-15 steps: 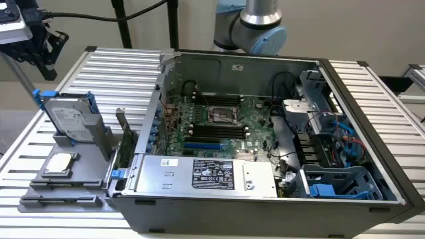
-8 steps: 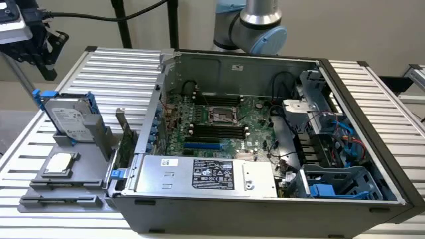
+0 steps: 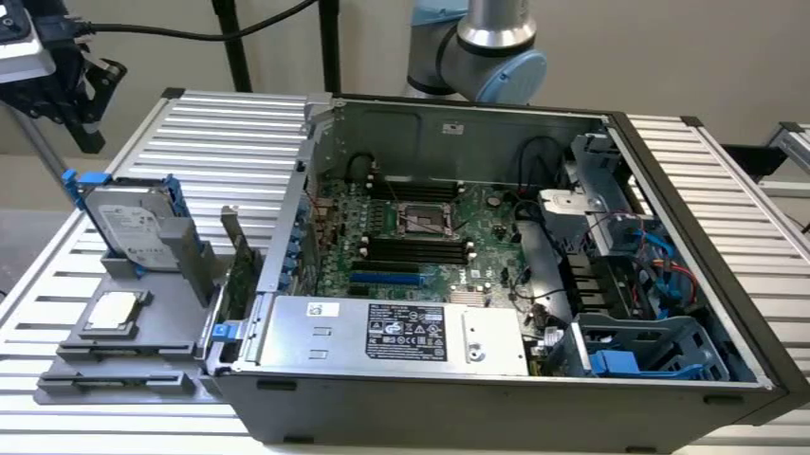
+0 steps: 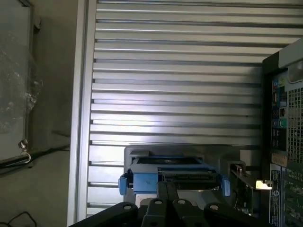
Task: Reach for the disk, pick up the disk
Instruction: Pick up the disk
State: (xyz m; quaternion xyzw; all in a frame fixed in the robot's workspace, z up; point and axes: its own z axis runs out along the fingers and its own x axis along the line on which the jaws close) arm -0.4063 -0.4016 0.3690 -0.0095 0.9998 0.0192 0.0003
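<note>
The disk (image 3: 133, 226) is a silver-grey hard drive with a white label and bright blue rails. It stands on edge in a grey holder at the exterior view's left, beside the computer case. My gripper (image 3: 89, 140) hangs above and slightly behind the disk's upper corner, apart from it. In the wrist view the disk (image 4: 173, 174) shows edge-on just beyond my gripper (image 4: 168, 190). The black fingers (image 4: 162, 191) are pressed together, shut on nothing.
An open computer case (image 3: 708, 284) fills the middle, with a motherboard (image 3: 418, 237) and a long silver box with a black label (image 3: 393, 332) inside. A small square chip in a grey tray (image 3: 114, 313) lies in front of the disk. A green card (image 3: 237, 261) stands by the case. The slatted metal table (image 3: 228, 133) lies behind.
</note>
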